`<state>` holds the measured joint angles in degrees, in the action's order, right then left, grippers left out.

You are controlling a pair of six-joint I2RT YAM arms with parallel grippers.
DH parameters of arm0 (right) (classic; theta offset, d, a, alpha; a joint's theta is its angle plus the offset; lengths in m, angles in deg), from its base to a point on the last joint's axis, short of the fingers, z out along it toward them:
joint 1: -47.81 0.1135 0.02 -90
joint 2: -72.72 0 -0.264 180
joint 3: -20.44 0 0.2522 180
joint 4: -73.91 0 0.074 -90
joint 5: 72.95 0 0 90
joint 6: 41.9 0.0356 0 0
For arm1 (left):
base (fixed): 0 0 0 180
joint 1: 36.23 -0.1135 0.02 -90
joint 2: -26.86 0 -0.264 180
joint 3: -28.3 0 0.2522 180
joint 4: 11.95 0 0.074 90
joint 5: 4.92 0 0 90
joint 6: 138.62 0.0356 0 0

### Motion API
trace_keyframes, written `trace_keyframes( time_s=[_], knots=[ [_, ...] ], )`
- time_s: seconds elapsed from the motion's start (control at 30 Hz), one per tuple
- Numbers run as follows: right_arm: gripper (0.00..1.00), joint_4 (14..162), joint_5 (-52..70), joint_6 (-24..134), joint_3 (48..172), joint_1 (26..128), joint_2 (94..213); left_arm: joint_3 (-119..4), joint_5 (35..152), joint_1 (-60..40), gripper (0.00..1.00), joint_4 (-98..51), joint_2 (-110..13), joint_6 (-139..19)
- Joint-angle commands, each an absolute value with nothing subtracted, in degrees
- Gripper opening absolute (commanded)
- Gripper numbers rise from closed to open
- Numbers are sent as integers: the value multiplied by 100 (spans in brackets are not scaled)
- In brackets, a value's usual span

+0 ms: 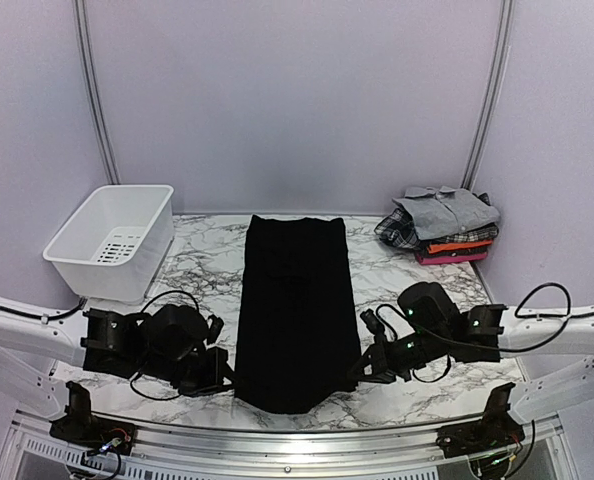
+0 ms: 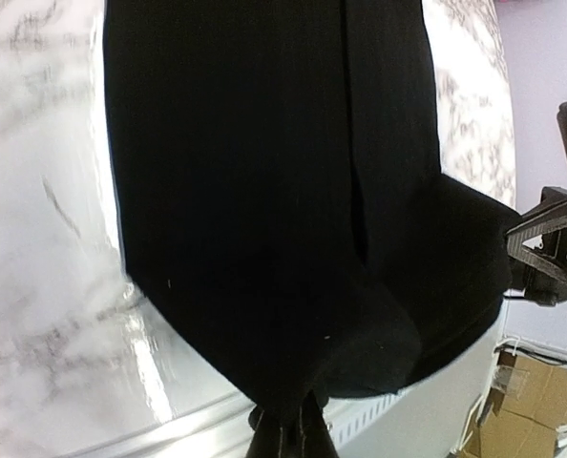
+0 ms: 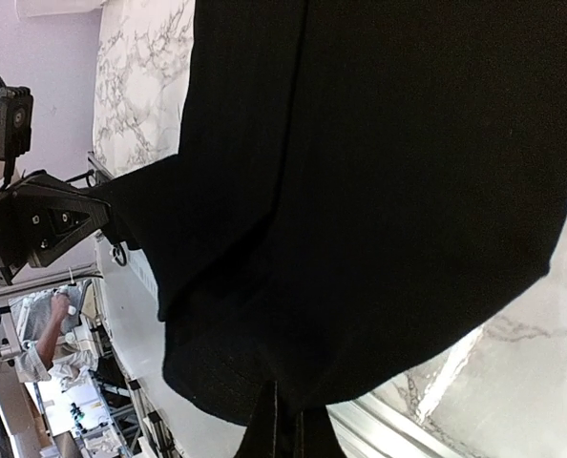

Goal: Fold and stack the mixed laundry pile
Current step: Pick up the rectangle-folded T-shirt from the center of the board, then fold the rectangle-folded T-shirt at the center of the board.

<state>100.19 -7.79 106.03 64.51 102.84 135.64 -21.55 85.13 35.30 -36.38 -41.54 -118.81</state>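
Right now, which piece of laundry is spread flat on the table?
The black cloth, laid out long in the middle; the other garments sit stacked far right.

- The black cloth [image 2: 255,191]: its far end is cut off by the top edge in both wrist views. The table [image 2: 45,239] beneath it is hidden.
- The left tool [image 2: 288,427]: finger bodies are cut off by the lower edge, and the tips are buried in the hem they pinch.
- The right tool [image 3: 282,420]: same condition, with the tips lost in the dark fold it grips.
- The folded stack [image 1: 445,228], far beyond the right tool: under the grey shirt [image 1: 447,208] only edges of plaid, orange and pink layers show. The garment types of these lower layers cannot be determined.
- The cardboard boxes [image 2: 532,415], right of the left tool: cropped by the picture's corner.
- The room clutter [image 3: 54,363], left of the right tool: blurred and unidentifiable.
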Motion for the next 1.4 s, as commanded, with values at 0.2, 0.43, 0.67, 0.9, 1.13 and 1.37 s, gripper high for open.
trace_keyframes(
  time_s=[0.2,0.43,0.67,0.9,1.13,1.37],
  knots=[
    [0,10103,-1250,9101,7715,8621,14802,-3455,9102,1770,0,-4030,-5201,-10171],
    [0,10085,-1671,8296,8925,7658,16144,-4691,9574,670,0,-4150,-6306,-9301],
    [0,9999,-1911,8071,10157,7152,17433,-6007,9903,-76,0,-4250,-7570,-8917],
    [0,10014,-2103,7973,11106,6841,18431,-6996,10241,-470,0,-4258,-8560,-8754],
    [0,10378,-2176,7790,11853,6689,19181,-7493,10453,-697,0,-4262,-9199,-8742],
    [46,10779,-1998,7609,11910,6588,19121,-7554,10563,-872,48,-4277,-9216,-8650]
  ],
)
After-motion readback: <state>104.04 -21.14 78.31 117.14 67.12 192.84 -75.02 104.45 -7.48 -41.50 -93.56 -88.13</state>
